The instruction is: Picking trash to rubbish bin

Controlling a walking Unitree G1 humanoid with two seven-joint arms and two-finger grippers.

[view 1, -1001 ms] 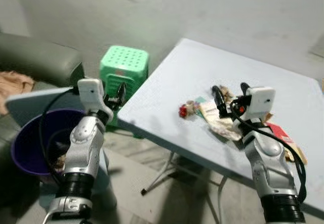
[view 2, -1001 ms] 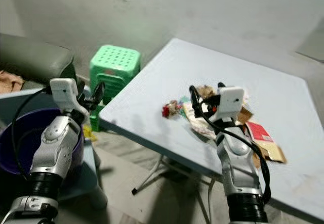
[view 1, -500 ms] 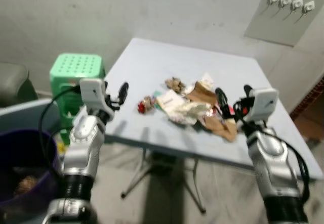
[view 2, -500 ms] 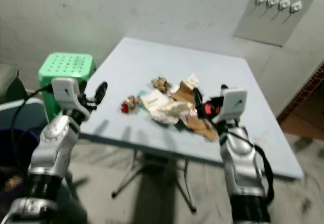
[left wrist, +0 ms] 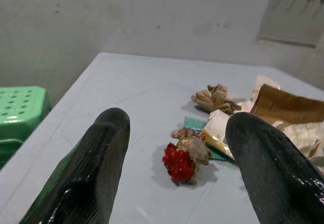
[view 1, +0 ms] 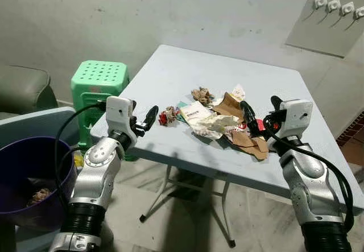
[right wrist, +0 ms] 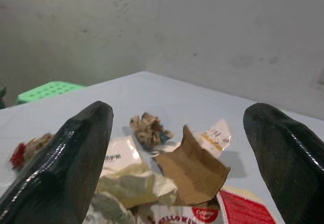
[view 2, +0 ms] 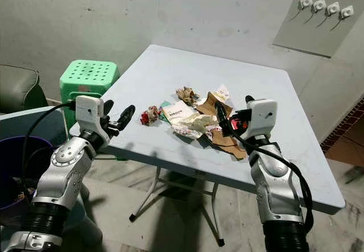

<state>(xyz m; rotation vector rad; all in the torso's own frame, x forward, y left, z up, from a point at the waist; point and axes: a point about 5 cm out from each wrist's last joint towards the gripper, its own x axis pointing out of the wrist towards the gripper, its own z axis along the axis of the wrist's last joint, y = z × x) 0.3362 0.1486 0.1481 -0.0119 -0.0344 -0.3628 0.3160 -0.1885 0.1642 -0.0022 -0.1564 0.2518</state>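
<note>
A heap of trash lies mid-table: a red crumpled wrapper [view 1: 166, 116] at its left end, a brown paper wad [view 1: 201, 95], a torn brown cardboard piece [view 1: 230, 105] and white wrappers [view 1: 210, 124]. My left gripper [view 1: 145, 120] hovers open over the table's near left corner, a short way from the red wrapper [left wrist: 179, 162], which sits between its fingers in the left wrist view. My right gripper [view 1: 260, 108] is open at the heap's right end, above the cardboard [right wrist: 195, 168]. The purple bin [view 1: 28, 172] stands on a pale blue plastic chair at far left with some trash inside.
The pale blue folding table [view 1: 273, 81] has bare surface at the back and right. A green plastic stool [view 1: 99, 78] stands by its left corner, a dark sofa [view 1: 23, 87] beyond. The chair's pale blue backrest is behind the bin. Wall hooks [view 1: 341, 7] are at upper right.
The whole view has swung from the bin side to face the table, so the camera moved. Both grippers stay open; the left one now points at the red wrapper.
</note>
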